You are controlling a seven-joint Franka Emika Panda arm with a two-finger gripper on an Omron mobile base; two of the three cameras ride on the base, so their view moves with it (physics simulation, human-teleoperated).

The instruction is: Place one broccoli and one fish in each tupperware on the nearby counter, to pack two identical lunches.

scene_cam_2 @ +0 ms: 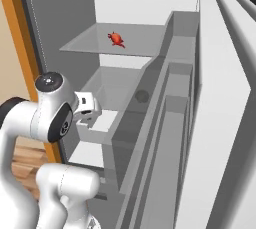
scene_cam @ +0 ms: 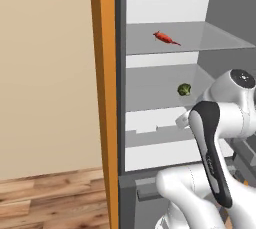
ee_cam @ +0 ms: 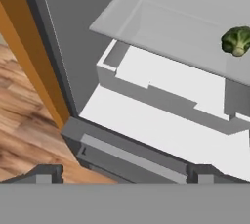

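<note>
End effector (ee_cam: pixel 125 171) wide open, angled down below broccoli (ee_cam: pixel 237 41).

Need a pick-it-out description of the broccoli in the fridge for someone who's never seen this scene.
Start at the open grey-walled fridge beside the orange wooden side panel. Of its translucent glass shelves, take the middle one, below the shelf carrying the red fish. The small green knobbly broccoli floret sits alone on it toward the right, the only green item inside.
</note>
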